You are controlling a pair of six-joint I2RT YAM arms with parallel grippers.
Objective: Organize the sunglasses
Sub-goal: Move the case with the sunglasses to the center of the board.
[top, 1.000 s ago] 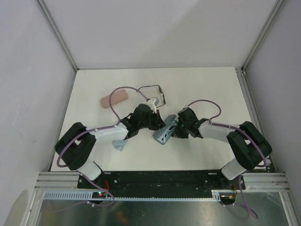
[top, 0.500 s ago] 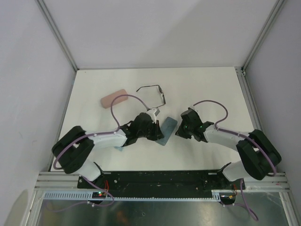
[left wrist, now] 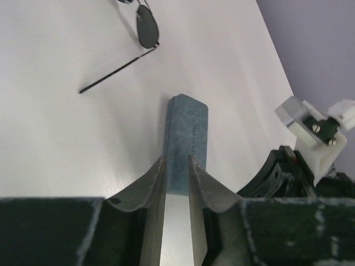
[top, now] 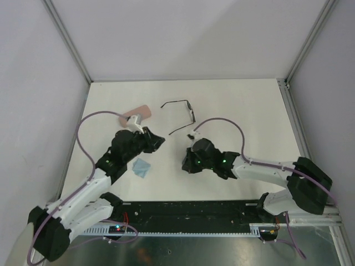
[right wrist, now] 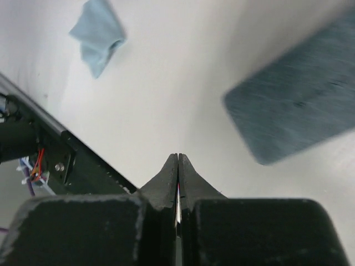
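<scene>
Hanging above the table (top: 249,111), the left gripper (left wrist: 176,160) has its fingers apart. A blue-grey case (left wrist: 187,133) shows in the gap just past the tips; whether they touch it cannot be told. The black wire sunglasses (left wrist: 145,27) lie unfolded farther ahead, slightly left. The right gripper (right wrist: 177,158) is pressed together on nothing, with the case ahead to its right and a blue cloth (right wrist: 100,33) ahead-left.

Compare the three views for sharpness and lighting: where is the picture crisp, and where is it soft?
Top external: evenly lit and crisp, no glare on the table. Left wrist: wire-framed sunglasses and blue-grey case both sharp. Right wrist: the case and the light-blue cloth look blurred at their edges.
</scene>
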